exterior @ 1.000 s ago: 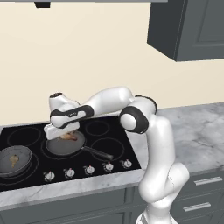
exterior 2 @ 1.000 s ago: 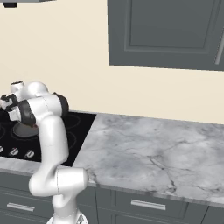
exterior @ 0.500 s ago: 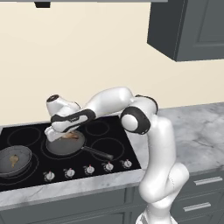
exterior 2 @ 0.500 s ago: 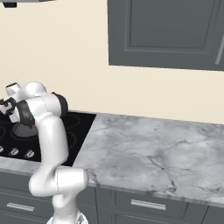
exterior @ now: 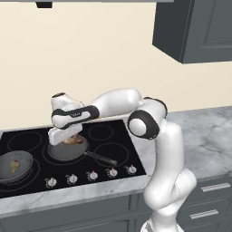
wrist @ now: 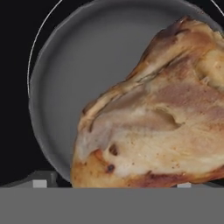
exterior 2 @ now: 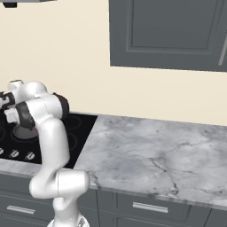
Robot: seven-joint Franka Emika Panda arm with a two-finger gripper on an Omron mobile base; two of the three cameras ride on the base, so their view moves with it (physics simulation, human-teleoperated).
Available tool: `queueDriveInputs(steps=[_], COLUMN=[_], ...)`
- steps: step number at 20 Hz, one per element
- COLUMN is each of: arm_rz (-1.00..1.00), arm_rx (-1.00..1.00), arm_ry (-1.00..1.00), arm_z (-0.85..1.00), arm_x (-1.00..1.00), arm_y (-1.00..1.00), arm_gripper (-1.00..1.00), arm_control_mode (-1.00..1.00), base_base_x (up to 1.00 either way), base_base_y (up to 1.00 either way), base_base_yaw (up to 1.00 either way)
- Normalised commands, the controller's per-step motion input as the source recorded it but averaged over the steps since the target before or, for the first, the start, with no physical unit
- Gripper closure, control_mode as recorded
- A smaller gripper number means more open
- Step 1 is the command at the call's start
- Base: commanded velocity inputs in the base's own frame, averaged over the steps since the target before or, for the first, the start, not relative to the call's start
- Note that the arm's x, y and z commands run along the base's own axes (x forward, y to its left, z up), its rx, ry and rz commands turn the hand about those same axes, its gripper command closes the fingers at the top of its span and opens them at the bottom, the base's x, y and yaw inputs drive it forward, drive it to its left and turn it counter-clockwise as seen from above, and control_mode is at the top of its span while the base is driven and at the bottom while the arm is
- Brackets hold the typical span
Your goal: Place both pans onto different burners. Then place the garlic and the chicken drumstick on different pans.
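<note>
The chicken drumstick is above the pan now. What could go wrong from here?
The chicken drumstick sits toward one side of the shallow pan in the hand view, so on release it may land on the rim and roll onto the cooktop. The hand hangs low over this pan, so pushing lower could shift it off its burner. The pan's handle points toward the knobs; a nudge could swing it.

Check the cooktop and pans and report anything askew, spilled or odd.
Nothing stands out. The shallow dark grey pan sits flat on the black glass cooktop with the orange-brown chicken drumstick over it; the deeper speckled pan holds the pale garlic lump. No spills.
</note>
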Motion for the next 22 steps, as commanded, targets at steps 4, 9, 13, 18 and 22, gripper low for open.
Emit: queueDriveInputs(steps=[4, 9, 13, 18, 22], arm_rz=[0.06, 0.04, 0.05, 0.01, 0.01], arm_rx=[0.22, 0.04, -0.10, -0.12, -0.20], arm_ry=[0.89, 0.59, 0.02, -0.12, -0.58], arm_z=[0.08, -0.29, -0.19, -0.08, -0.06], arm_x=[0.24, 0.45, 0.34, 0.10, -0.31], arm_y=[0.00, 0.01, 0.38, 0.21, -0.02], arm_gripper=[-1.00, -1.00, -1.00, -1.00, -1.00], arm_control_mode=[-1.00, -1.00, -1.00, -1.00, -1.00], base_base_x=[0.00, 0.00, 0.00, 0.00, 0.00], base_base_y=[0.00, 0.00, 0.00, 0.00, 0.00], base_base_yaw=[0.00, 0.00, 0.00, 0.00, 0.00])
